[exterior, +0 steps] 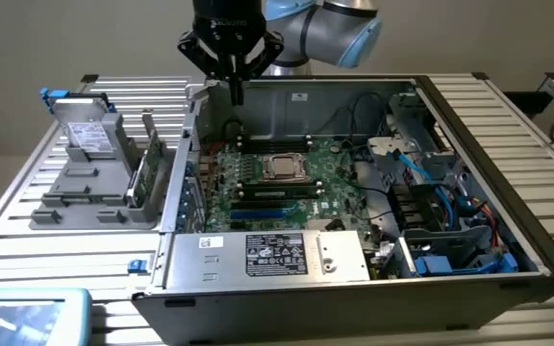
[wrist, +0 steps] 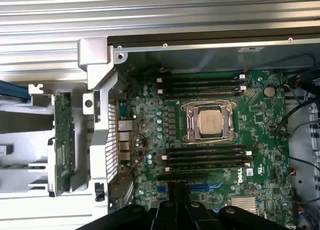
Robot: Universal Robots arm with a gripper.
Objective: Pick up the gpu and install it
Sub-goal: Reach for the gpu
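Above motherboard in the case: gripper (exterior: 236, 94) hung, fingers clenched on nothing.
Card: gpu (exterior: 148, 169) stood on edge in grey holder (exterior: 75, 209) beside the case.
Good grasp, judged: open wide, centre over its top edge.

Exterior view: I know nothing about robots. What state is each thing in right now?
gripper, shut, empty, above the motherboard in the case.
gpu, upright in the grey holder outside the case, not installed.
case, open, insides exposed.
processor, seated in its socket, uncovered.
drive, standing in the holder.
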